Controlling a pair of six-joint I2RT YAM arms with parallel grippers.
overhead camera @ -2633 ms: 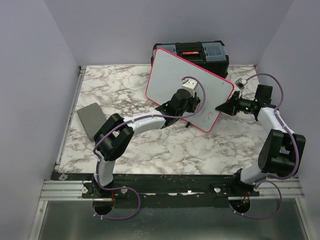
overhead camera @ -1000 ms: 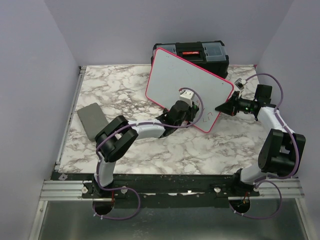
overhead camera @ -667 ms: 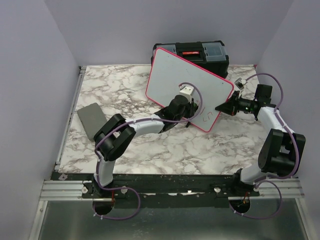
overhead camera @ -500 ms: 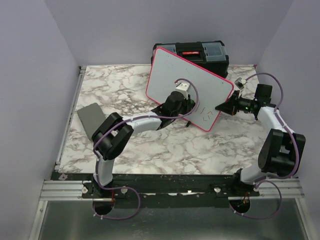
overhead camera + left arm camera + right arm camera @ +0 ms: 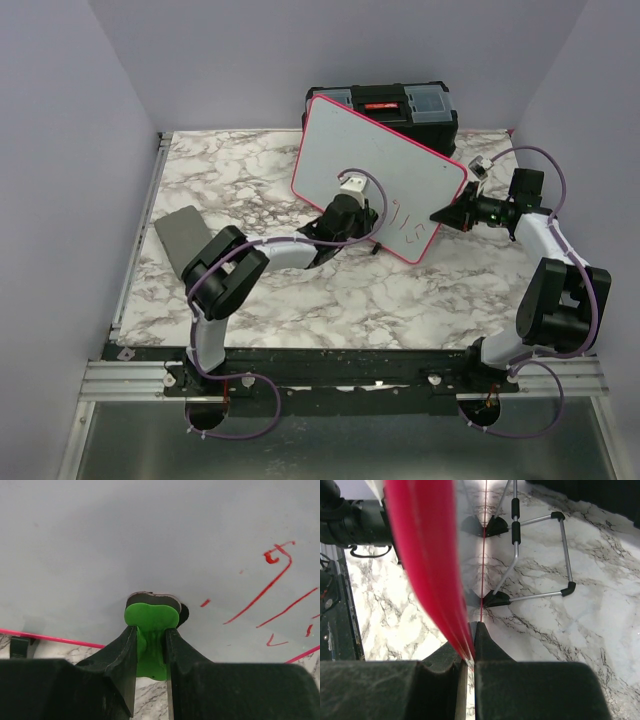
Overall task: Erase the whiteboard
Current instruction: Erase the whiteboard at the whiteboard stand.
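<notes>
Mostly upright, the whiteboard [image 5: 370, 150] leans tilted on the counter [image 5: 300, 290], hiding part of the black toolbox [image 5: 385, 98] behind. The left jaws are clamped on a green eraser [image 5: 150, 622] pressed against its face near red marks [image 5: 270, 558]. The right jaws pinch its pink rim, a close blur.

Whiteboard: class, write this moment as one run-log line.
left gripper: shut on eraser, against whiteboard | right gripper: clamps rim | red marks: present
</notes>
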